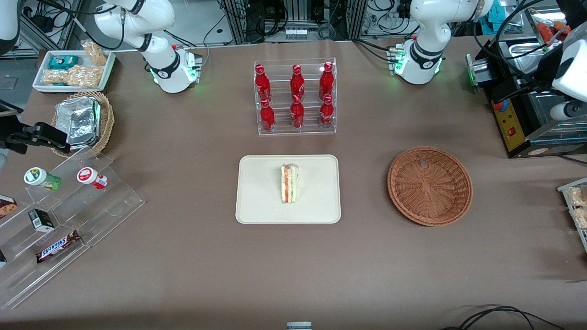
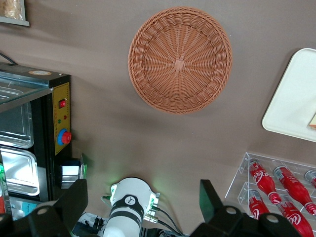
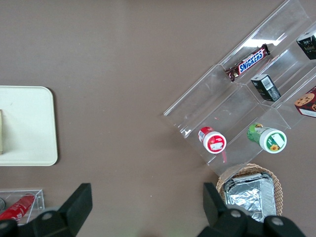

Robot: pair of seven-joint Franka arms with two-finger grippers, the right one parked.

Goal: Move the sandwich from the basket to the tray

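Note:
The sandwich (image 1: 290, 184), a white wedge with orange and green filling, lies on the cream tray (image 1: 261, 192) at the table's middle. Only a sliver of the sandwich (image 2: 312, 121) shows at the tray's (image 2: 291, 98) edge in the left wrist view. The round reddish-brown basket (image 1: 429, 185) sits beside the tray toward the working arm's end, with nothing in it. My gripper (image 2: 143, 195) hangs open high over the table, above its own arm's base, farther from the front camera than the basket (image 2: 180, 59). Its two dark fingers (image 2: 74, 197) stand wide apart and hold nothing.
An acrylic rack of red bottles (image 1: 296, 98) stands farther back than the tray. A black machine with a yellow panel (image 1: 509, 123) sits at the working arm's end. A tan wicker basket of foil packets (image 1: 82, 121), a stepped acrylic shelf (image 1: 69, 215) and a white snack tray (image 1: 73, 68) lie toward the parked arm's end.

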